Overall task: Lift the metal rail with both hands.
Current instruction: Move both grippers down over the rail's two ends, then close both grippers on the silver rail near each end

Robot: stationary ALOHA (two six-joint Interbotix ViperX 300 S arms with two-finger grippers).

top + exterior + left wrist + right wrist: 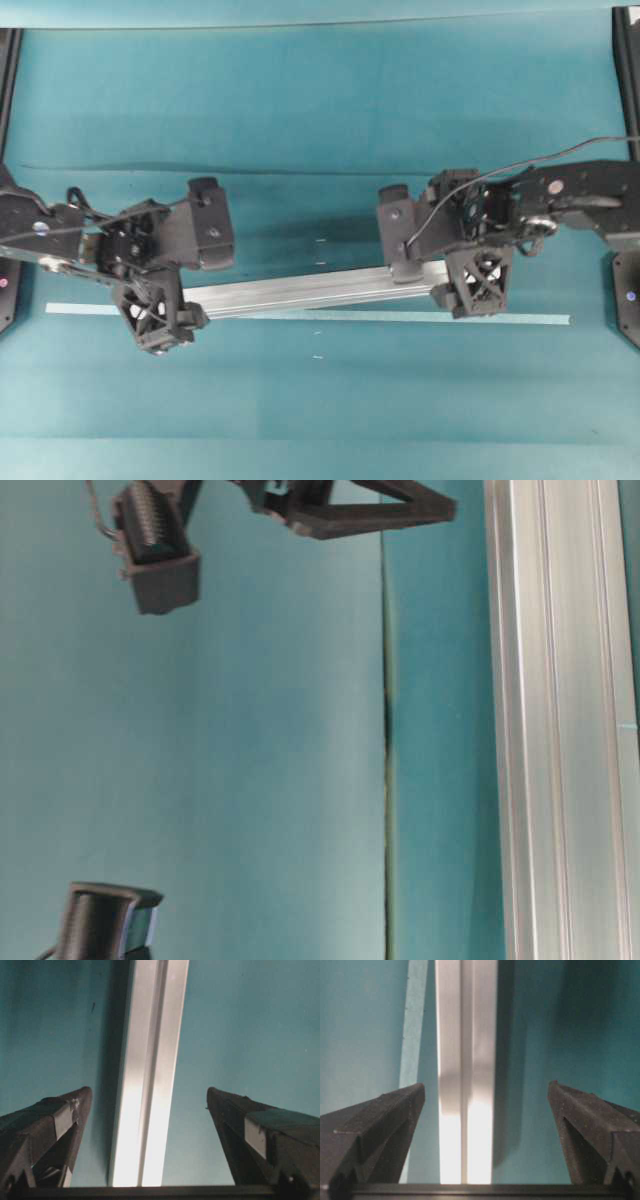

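Teal tabletop point(300, 90) with the metal rail point(300, 290) lying slightly angled across it. Left gripper point(185, 290) and right gripper point(440, 262) both straddle it, jaws spread wide, nothing gripped.

Robotics laboratory test station: a bench point(300, 90) covered in plain teal matting, black arm mounts point(626, 300) fixed at both edges, and a pale-blue tape strip point(400, 317) laid as a marker just beside the open jaws.

spread fingers point(380, 1130) straddle the metal rail point(465, 1070).
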